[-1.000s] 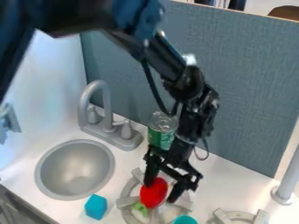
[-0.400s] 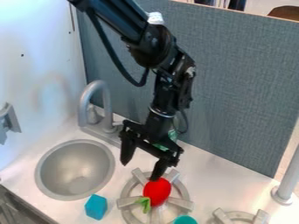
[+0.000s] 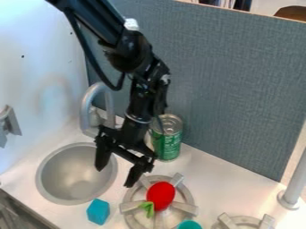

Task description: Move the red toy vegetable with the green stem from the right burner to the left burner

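And there it goes: my gripper (image 3: 115,176) has swung away from the red toy vegetable (image 3: 161,195), across towards the sink (image 3: 50,189), and the can (image 3: 167,142) it was partly covering has come into fuller sight. The vegetable, between the fingers a second ago, now sits free on the near burner (image 3: 186,193), its green top (image 3: 147,207) pointing down and left.

In the camera view, I've got the gripper spread wide, hanging fingers-down, one finger over the sink's right side, the other over the strip between sink and burner. The green can stands upright just behind it, by the grey partition (image 3: 233,89). The faucet (image 3: 90,105) rises behind the sink; a blue block (image 3: 98,211) sits in front of the gripper on the white table (image 3: 218,181), and a teal thing (image 3: 189,225) pokes in at the bottom edge.
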You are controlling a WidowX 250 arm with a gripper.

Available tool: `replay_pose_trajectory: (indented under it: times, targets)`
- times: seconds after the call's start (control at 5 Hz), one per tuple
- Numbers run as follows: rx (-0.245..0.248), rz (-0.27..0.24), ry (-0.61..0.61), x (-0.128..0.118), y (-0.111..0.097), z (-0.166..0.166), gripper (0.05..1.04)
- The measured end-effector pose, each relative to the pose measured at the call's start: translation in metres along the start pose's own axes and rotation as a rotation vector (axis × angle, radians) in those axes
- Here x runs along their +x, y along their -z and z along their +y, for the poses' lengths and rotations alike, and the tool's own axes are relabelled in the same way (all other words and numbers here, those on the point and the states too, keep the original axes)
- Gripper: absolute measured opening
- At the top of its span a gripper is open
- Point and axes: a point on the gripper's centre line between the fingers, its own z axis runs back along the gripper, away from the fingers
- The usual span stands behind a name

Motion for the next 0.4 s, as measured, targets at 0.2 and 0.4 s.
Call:
replay_pose_trajectory:
  times: [0.2, 0.4]
  targets:
    - [0.005, -0.008, 0.011, 0.001, 0.005, 0.007, 1.000]
    - [-0.008, -0.004, 0.022, 0.000, 0.012, 0.018, 1.000]
